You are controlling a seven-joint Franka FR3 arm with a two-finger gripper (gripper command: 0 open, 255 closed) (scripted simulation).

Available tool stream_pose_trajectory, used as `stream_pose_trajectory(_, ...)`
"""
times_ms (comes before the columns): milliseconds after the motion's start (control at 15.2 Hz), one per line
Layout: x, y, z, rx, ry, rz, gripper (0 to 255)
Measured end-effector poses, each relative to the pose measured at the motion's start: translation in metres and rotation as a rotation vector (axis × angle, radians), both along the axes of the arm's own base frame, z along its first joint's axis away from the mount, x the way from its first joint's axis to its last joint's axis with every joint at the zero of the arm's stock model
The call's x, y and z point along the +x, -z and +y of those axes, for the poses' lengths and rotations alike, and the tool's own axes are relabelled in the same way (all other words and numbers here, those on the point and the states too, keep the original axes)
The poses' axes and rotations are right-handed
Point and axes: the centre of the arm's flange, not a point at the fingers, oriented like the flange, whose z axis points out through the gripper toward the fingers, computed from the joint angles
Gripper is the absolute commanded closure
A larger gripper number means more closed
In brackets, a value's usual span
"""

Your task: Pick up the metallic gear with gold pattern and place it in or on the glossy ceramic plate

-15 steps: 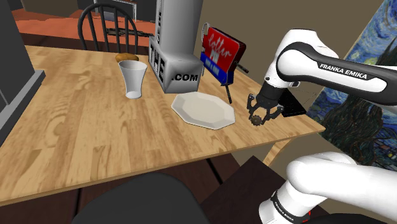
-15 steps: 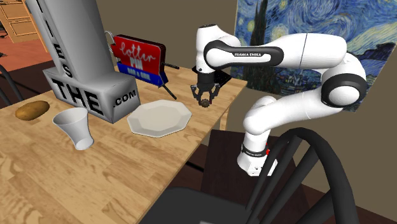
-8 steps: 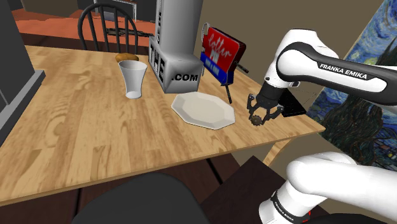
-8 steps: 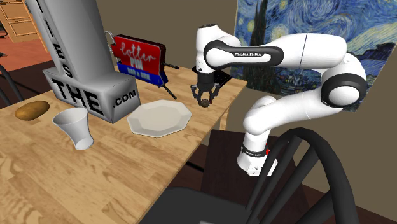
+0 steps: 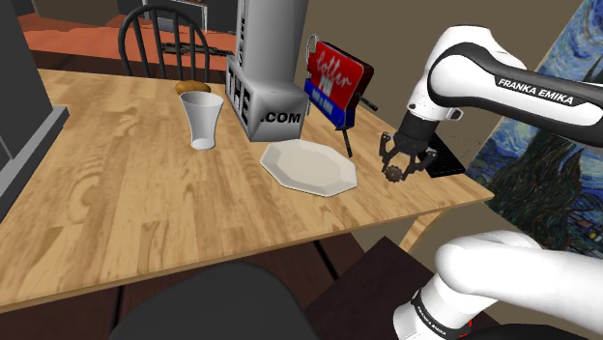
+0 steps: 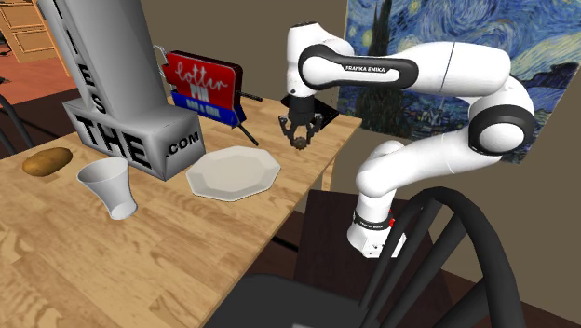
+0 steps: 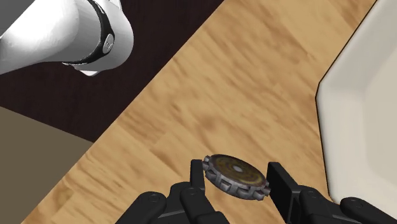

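Gear (image 7: 235,176), grey toothed rim with a gold-brown patterned face, is clamped between the two black fingers of the gripper (image 7: 236,180), one finger on each side of the rim, gear lying roughly flat. In the shoulder view the gear hangs under the gripper just to the right of the plate (image 5: 309,166), apart from it and not over it, near the table's (image 5: 126,193) right end. It looks lifted off the wood, though the gap is hard to judge. The plate is white, many-sided, flat on the wooden table; in the wrist view its edge sits beside the gripper. White arm comes in from the shoulder view's right, wrist pointing down. A flat black thing (image 5: 446,160) lies on the table just behind the gripper. Further along the table: grey block lettered "THE .COM" (image 5: 266,108), red and blue sign (image 5: 335,74) behind the plate, white cup (image 5: 201,121), and a brown potato-like lump (image 6: 47,162) beyond the cup. A dark chair (image 5: 159,39) stands at the far side, and a swirly blue painting (image 6: 438,28) is on the wall.
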Motion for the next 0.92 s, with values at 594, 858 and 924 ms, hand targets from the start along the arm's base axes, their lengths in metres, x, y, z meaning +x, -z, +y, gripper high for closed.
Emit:
stream_pose_trajectory(594, -0.001, -0.047, -0.001, 0.0, 0.0, 0.0, 255)
stream_pose_trajectory(858, 0.022, -0.054, 0.014, -0.001, 0.0, 0.0, 255)
stream_pose_trajectory(924, 0.032, -0.057, 0.021, -0.001, 0.0, 0.001, 255)
